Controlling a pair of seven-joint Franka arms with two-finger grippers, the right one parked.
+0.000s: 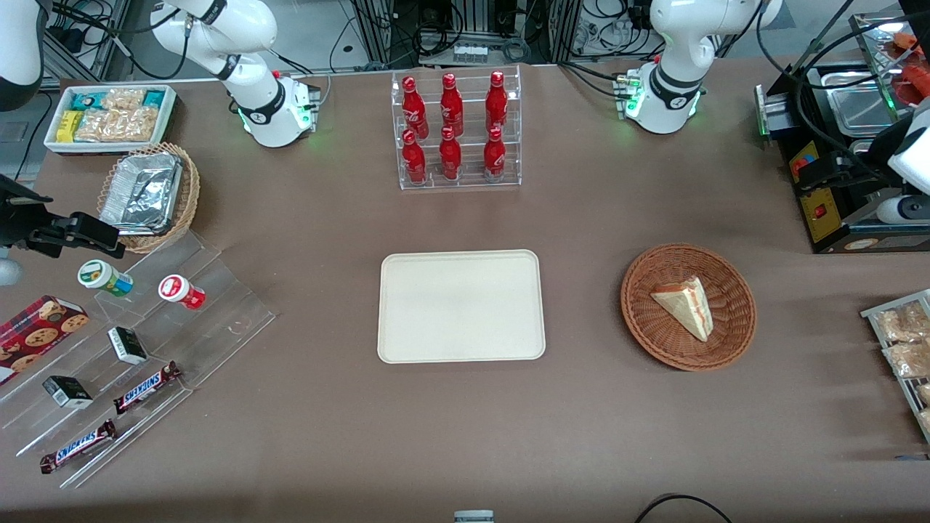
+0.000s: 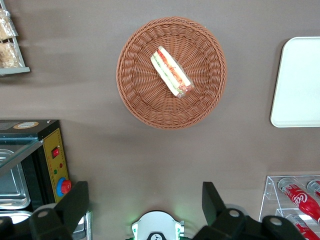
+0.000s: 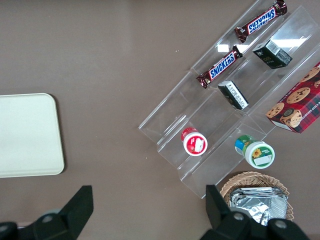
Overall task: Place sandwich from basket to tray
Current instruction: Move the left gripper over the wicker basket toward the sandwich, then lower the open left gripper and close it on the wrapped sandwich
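My claw (image 2: 145, 210) hung high above the brown cloth-covered table (image 1: 465, 428), near my own arm's base, its two dark fingers (image 2: 212, 200) spread wide apart with nothing between them.

The one sandwich (image 1: 684, 306), a small triangular wedge of pale white bread with red, orange and light green filling layers showing along its cut edge, lay in the round, shallow, reddish-brown woven wicker basket (image 1: 647, 319). It rested near the basket's middle, and in my wrist view a glossy clear wrap appeared to cover it. The weave ran in tight concentric rings out to a thicker rim.

Beside the basket, toward the parked arm's end of the table, sat the single flat cream rectangular tray (image 1: 461, 306), smooth and matte, with rounded corners and a low rim. Basket and tray stood apart, bare cloth between them.

Farther from the front camera than the tray stood a clear acrylic stepped rack (image 1: 459, 131) holding six glossy red bottles (image 1: 450, 105), three on each of two levels.
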